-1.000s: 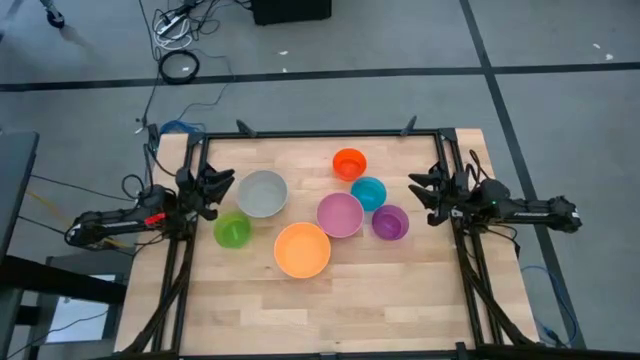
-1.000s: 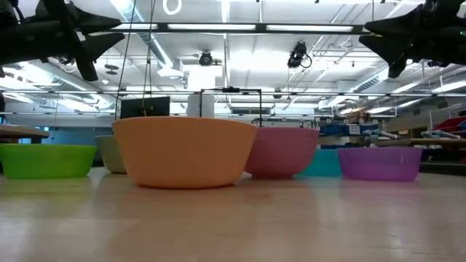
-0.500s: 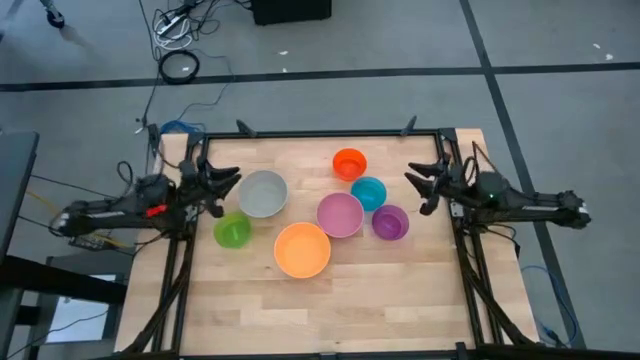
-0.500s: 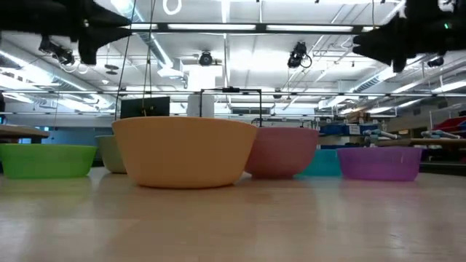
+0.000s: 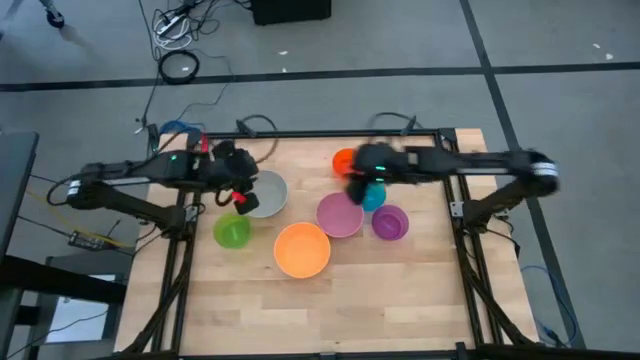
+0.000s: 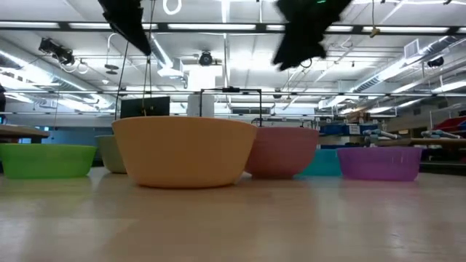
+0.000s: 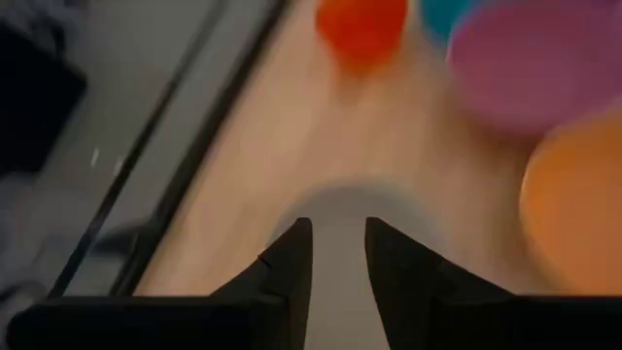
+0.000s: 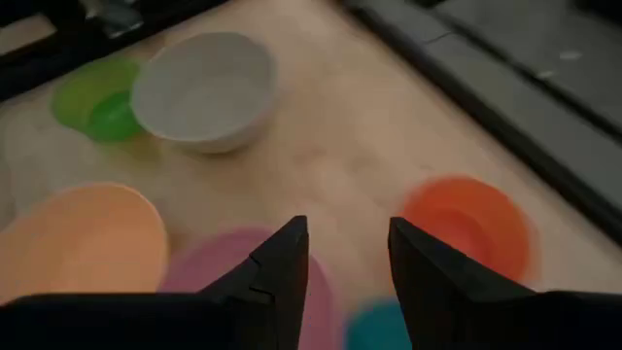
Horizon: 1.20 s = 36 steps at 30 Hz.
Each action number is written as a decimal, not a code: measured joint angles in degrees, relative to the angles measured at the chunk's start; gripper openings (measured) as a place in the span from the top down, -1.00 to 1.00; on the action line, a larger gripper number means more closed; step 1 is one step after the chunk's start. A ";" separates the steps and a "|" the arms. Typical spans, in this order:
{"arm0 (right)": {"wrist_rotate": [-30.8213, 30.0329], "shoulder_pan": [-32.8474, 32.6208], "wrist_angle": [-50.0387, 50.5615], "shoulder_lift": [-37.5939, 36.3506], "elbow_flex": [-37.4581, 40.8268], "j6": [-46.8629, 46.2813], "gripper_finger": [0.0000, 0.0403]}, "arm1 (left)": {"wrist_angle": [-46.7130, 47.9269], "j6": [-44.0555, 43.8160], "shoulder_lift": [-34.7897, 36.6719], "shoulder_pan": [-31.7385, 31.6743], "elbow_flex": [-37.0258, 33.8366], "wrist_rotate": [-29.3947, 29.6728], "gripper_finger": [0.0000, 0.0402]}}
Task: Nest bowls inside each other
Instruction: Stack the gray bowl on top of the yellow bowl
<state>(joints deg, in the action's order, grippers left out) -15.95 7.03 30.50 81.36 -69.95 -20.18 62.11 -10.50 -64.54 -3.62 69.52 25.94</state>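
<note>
Seven bowls stand apart on their bases on the wooden table (image 5: 400, 300): grey-white (image 5: 268, 195), green (image 5: 232, 232), light orange (image 5: 302, 250), pink (image 5: 340, 215), purple (image 5: 390, 222), teal-blue (image 5: 374, 197) and red-orange (image 5: 343, 158). My left gripper (image 5: 242, 192) hangs open above the grey-white bowl's left rim (image 7: 340, 199), tipped downward, with nothing between its fingers. My right gripper (image 8: 345, 243) is open and empty too. It hovers high over the gap between the red-orange bowl (image 8: 466, 224), the teal-blue bowl and the pink bowl (image 8: 224, 262), and its arm hides part of the first two from above.
A black frame (image 5: 320, 134) runs along the table's far edge and down both sides. The near half of the table in front of the light orange bowl (image 6: 182, 149) is bare wood. Cables (image 5: 180, 65) lie on the floor beyond the far edge.
Both arms have swung in from the table's side edges toward the bowls, and their grippers have tipped downward. The left has come over the grey-white bowl. The right has travelled farther and faster, reaching the red-orange and teal-blue bowls. No bowl has moved.
</note>
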 joint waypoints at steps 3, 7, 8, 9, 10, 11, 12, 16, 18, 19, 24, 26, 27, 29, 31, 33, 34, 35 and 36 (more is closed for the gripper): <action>3.74 0.80 -1.20 10.16 -7.84 2.39 0.29 | 8.67 -2.93 -2.07 0.00 3.50 -1.25 0.34; 5.74 1.51 -1.37 20.18 -17.39 4.18 0.19 | 15.57 -5.75 -1.48 0.04 5.50 -1.81 0.21; 5.86 1.75 -1.63 22.29 -19.65 4.64 0.16 | 17.25 -6.40 -0.95 0.04 5.61 -2.14 0.18; 6.33 2.02 -1.67 24.35 -21.75 4.84 0.13 | 18.46 -6.74 -0.47 0.04 5.84 -2.21 0.15; 6.91 2.22 -1.44 26.29 -23.68 4.84 0.09 | 18.73 -7.05 0.34 0.04 5.99 -2.19 0.13; 7.48 2.47 -1.23 28.25 -25.59 4.84 0.06 | 19.14 -7.40 1.16 0.04 5.99 -2.19 0.11; 8.10 2.73 -1.13 30.01 -27.33 4.79 0.03 | 20.01 -7.74 1.65 0.04 5.99 -2.21 0.09; 10.81 3.90 -1.16 36.20 -33.42 2.84 -0.07 | 20.09 -8.36 3.87 0.04 5.97 -2.19 0.06; 12.69 4.61 -1.33 38.87 -35.73 1.31 -0.10 | 20.05 -8.47 4.83 0.04 5.97 -2.19 0.06; 13.44 4.99 -1.19 40.30 -36.88 0.52 -0.10 | 19.96 -8.56 5.19 0.04 5.97 -2.19 0.06; 20.31 6.98 -1.27 46.69 -40.92 -3.94 -0.11 | 19.79 -9.02 6.06 0.04 5.97 -2.19 0.06; 22.48 7.51 -1.10 48.72 -42.03 -5.24 -0.11 | 19.81 -9.23 6.11 0.04 5.97 -2.19 0.06; 23.14 7.71 -1.17 49.54 -42.48 -5.57 -0.11 | 19.87 -9.27 6.11 0.04 5.97 -2.19 0.06; 23.86 7.92 -1.17 50.86 -42.99 -6.12 -0.11 | 19.86 -9.27 6.08 0.04 5.97 -2.19 0.06; 23.92 7.91 -1.22 51.77 -43.02 -6.49 -0.11 | 19.87 -9.27 6.08 0.04 5.97 -2.19 0.06; 23.70 7.89 -0.86 52.11 -43.02 -6.65 -0.11 | 19.86 -9.27 6.08 0.04 5.94 -2.19 0.06; 23.36 7.87 -1.21 52.46 -43.04 -6.63 -0.11 | 19.82 -9.27 6.08 0.04 5.94 -2.19 0.06; 23.19 7.84 -1.69 52.48 -43.08 -6.65 -0.11 | 19.80 -9.27 6.08 0.04 5.94 -2.19 0.06; 23.17 7.83 -1.39 52.55 -43.08 -6.65 -0.11 | 19.78 -9.27 6.08 0.04 5.94 -2.19 0.06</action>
<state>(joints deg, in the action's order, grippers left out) 7.22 14.86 29.11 133.91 -113.03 -26.83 81.90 -19.77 -58.46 -3.57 75.46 23.75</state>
